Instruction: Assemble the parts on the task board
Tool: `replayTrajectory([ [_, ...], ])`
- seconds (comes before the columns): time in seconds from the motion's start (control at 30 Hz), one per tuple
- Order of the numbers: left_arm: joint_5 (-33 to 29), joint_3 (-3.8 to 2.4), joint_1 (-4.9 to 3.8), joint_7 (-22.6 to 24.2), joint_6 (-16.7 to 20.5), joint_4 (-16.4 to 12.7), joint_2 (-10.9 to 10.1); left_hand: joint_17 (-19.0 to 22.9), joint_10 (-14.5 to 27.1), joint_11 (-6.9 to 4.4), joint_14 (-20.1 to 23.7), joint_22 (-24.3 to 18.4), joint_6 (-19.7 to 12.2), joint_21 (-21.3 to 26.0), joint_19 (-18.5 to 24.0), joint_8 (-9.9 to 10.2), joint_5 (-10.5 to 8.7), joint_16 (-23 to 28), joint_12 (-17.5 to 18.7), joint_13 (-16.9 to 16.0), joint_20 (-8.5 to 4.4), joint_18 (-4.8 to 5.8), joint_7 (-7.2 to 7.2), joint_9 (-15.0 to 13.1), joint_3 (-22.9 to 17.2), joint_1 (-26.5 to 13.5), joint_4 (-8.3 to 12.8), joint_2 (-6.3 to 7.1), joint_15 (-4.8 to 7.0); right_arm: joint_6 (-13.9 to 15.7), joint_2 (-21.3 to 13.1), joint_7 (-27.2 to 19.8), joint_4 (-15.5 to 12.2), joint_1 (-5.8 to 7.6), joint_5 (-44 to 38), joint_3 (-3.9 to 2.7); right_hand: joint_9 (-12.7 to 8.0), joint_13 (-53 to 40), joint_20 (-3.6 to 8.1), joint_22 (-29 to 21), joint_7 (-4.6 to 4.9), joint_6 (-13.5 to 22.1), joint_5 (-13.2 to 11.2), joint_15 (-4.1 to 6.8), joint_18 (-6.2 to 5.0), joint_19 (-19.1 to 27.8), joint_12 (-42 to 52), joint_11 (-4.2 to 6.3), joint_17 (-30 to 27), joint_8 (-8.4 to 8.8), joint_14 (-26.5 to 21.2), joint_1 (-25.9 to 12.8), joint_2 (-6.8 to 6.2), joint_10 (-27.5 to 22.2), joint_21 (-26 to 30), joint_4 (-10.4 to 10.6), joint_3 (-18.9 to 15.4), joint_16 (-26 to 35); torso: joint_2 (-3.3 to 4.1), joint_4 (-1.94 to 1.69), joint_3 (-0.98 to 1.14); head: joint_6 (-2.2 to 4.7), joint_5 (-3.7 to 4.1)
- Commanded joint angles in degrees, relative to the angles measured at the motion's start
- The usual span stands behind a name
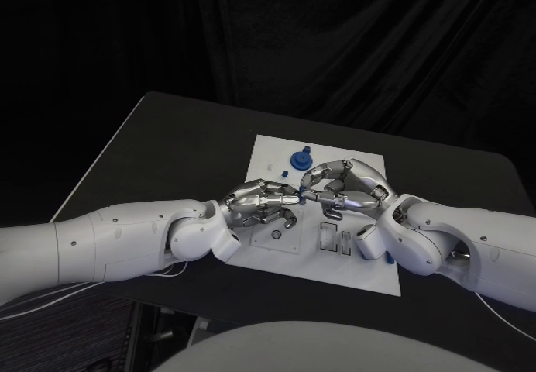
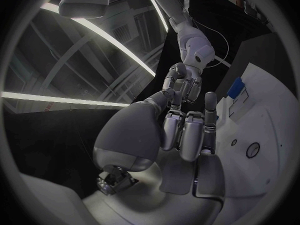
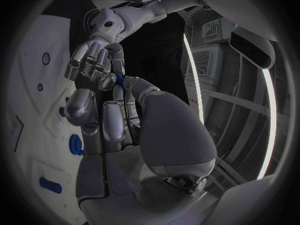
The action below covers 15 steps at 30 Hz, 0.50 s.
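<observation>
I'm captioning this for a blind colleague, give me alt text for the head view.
Two robot hands, left hand and right hand, meet fingertip to fingertip over a white task board on a black table. A blue round part sits near the board's far edge.

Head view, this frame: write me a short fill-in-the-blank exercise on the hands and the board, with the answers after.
1. The left hand and the right hand meet fingertip to fingertip above the white ____.
2. Between their fingertips sits a small part coloured ____.
3. The round blue gear-like part lies on the task board's ____ end, away from the robot.
4. The table under the board is ____.

Missing words: task board; blue; far; black
</observation>
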State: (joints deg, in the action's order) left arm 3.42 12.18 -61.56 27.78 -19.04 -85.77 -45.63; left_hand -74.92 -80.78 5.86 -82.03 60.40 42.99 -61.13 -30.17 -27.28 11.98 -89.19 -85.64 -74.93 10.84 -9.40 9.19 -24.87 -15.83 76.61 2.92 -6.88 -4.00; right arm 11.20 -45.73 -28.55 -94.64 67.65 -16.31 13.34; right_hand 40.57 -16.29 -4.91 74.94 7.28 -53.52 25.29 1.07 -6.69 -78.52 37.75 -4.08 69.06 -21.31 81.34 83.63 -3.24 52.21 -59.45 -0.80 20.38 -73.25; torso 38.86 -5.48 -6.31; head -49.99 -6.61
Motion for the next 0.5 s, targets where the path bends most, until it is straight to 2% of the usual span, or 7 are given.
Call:
replayTrajectory([
  [0.03, -0.2, -0.11, 0.04, 1.56, 0.77, 0.03, -0.01, -8.99, -0.67, -0.25, -0.78, -0.13, 0.34, -0.12, -0.75, -0.45, 0.25, -0.27, -0.32, -9.08, -0.07, -1.11, -0.31, -0.74, -0.02, 0.73, -0.32, -0.85, 0.07, -2.38, -0.08, 1.7, -0.1, -0.07, -0.18, 0.08, 0.05, -0.11, -0.06, 6.91, 0.12, 0.37, 0.23, -0.17, 0.52, 0.3, 0.23, 0.67, -0.07, -0.31, 0.07, 0.29, 0.07, 0.28, 0.38, -0.31, 0.05, 0.03, -0.01, 0.0, 0.01, -0.01, -0.02],
  [0.23, -0.2, -0.11, 0.06, 1.53, 1.25, 0.05, -0.07, -10.27, -2.05, -0.71, -2.42, 0.39, 1.12, -1.13, -3.12, -1.01, 0.88, -0.36, -0.76, -9.83, -0.54, -0.87, -0.7, -1.98, -0.16, 1.41, -1.15, -1.77, 0.56, -2.74, -0.13, 2.01, -0.12, -0.07, -0.18, 0.09, 0.04, -0.11, -0.06, 6.88, 0.13, 0.4, 0.24, -0.18, 0.51, 0.34, 0.23, 0.66, -0.07, -0.31, 0.06, 0.32, 0.07, 0.26, 0.45, -0.32, 0.03, 0.03, -0.02, -0.06, 0.0, -0.01, -0.04],
  [0.5, -0.19, -0.1, 0.1, 1.07, 2.15, -0.02, -0.1, -11.21, -3.45, -1.2, -3.63, 0.92, 1.86, -2.24, -5.55, -1.41, 1.84, -0.42, -1.28, -10.71, -1.16, -0.61, -1.01, -3.31, -0.69, 2.72, -1.36, -1.55, 1.14, -2.79, -0.14, 2.15, -0.16, -0.07, -0.19, 0.09, 0.02, -0.1, -0.07, 6.87, 0.14, 0.47, 0.27, -0.19, 0.49, 0.38, 0.23, 0.64, -0.1, -0.3, 0.04, 0.38, 0.09, 0.22, 0.5, -0.35, -0.01, 0.05, 0.0, 0.01, 0.01, -0.01, -0.09],
])
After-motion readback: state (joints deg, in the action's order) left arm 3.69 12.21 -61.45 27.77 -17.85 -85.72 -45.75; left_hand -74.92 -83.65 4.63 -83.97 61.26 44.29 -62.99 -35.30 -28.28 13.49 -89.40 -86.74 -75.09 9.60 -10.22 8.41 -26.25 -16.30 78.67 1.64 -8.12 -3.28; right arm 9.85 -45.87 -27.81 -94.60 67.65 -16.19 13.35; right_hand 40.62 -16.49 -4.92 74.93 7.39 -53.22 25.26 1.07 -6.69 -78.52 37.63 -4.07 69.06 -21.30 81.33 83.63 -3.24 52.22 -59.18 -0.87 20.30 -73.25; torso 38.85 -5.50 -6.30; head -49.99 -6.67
